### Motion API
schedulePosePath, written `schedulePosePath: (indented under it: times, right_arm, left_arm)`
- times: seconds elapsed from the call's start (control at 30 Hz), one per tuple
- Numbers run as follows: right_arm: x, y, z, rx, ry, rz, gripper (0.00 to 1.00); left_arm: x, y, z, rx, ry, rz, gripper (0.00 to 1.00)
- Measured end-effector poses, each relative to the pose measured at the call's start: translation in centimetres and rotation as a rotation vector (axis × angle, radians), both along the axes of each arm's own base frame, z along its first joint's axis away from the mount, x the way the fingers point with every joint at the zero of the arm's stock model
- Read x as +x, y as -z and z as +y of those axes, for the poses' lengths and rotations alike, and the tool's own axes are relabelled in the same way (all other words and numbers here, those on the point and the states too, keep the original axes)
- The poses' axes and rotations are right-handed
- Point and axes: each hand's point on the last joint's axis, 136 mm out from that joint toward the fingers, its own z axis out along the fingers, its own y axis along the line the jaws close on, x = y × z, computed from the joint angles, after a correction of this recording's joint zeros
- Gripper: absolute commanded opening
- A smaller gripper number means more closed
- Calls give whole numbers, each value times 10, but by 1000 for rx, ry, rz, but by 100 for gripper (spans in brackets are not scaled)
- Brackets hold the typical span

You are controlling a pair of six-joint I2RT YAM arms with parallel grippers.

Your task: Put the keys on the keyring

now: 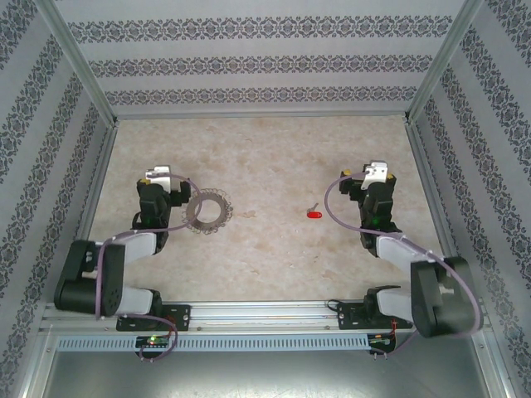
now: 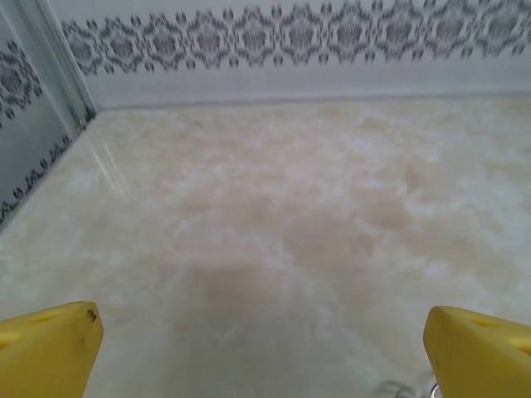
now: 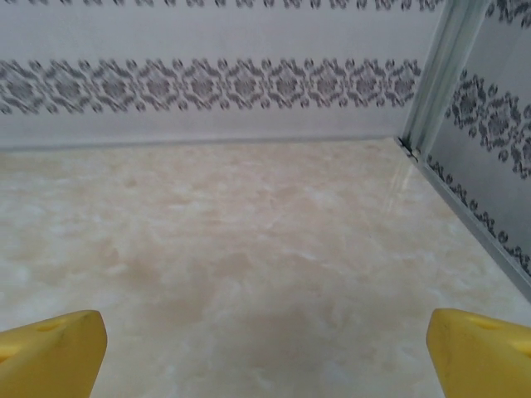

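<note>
Top external view, left gripper: the left gripper (image 1: 158,177) sits just to the left of the keyring (image 1: 222,212), very near it but not holding it.
Left wrist view, fingers: the two yellow fingers (image 2: 48,348) are spread wide apart, with bare table (image 2: 274,249) between them. They hold nothing.
Keyring: a grey ring with many little loops around its edge. It lies flat on the table.
Key: the small key (image 1: 314,214) with the red head lies flat on the table, well to the right of the keyring and apart from it.
Right gripper: the right gripper (image 1: 377,176) is farther right of the keyring than the key is. It is near the key, not touching it.
Right wrist view, fingers: the yellow fingers (image 3: 50,352) are spread wide apart over bare table. They hold nothing.
</note>
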Motion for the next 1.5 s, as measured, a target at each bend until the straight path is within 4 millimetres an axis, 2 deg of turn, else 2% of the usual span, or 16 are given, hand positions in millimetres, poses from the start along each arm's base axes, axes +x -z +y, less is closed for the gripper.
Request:
schedulePosePath:
  times: [0.07,0.2,0.3,0.43,0.57,0.67,0.73,0.9,1.1,1.3,1.5]
  right_arm:
    - [-4,-11,5,29,1,10,98]
    - [-19,-23,19,70,-27,50,98]
    - [-38,-25,34,88,-77,98,98]
    - [-57,-24,54,132,-148,200,98]
    - [-71,-19,75,176,-226,298,98]
    - [-81,-2,91,203,-287,390,98]
    - [-88,11,102,211,-323,454,98]
    - [-102,33,134,219,-435,560,98]
    - [-113,33,156,244,-524,576,97]
    - [-121,24,156,266,-555,538,87]
    - [-125,17,155,260,-568,517,80]
  left_arm:
    - [-6,-20,1,-33,-14,-27,100]
    - [-24,-43,-4,-133,-21,-29,100]
    - [-30,-56,-25,-224,36,6,100]
    - [-31,-56,-57,-336,136,120,100]
    - [-32,-38,-107,-395,281,295,100]
    - [-39,-18,-143,-401,379,436,100]
    - [-45,-2,-159,-402,419,514,100]
    - [-58,39,-165,-405,420,672,100]
    - [-69,62,-178,-414,452,760,94]
    - [-85,89,-184,-412,452,851,87]
    - [-93,96,-191,-407,460,876,79]
